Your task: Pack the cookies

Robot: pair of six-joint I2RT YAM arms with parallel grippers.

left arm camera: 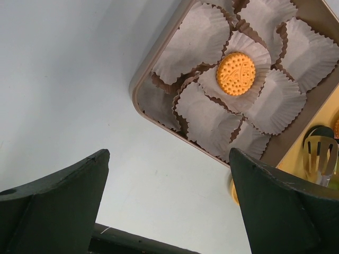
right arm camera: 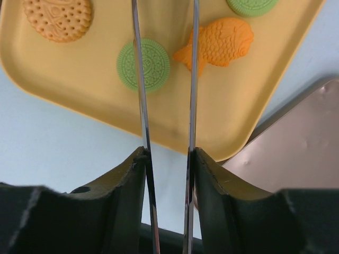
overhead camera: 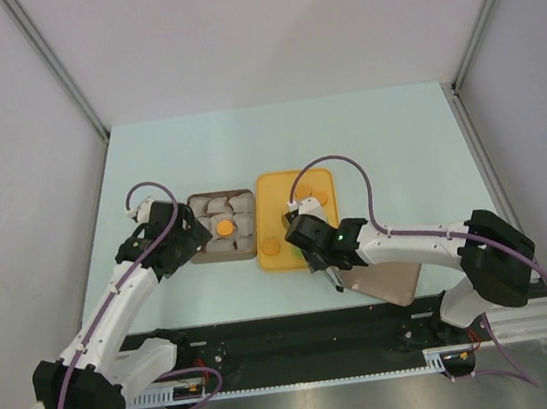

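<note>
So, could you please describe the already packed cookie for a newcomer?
Find the brown box left of the yellow tray, filled with white paper cups. A round orange cookie sits in one cup near its middle; the cups around it are empty.

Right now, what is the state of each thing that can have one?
left gripper: open, empty.
right gripper: shut on the tongs.
tongs: held, blades apart.
box: open, one paper cup filled.
orange cookie: lying in that cup.
yellow tray: holding loose cookies.
</note>
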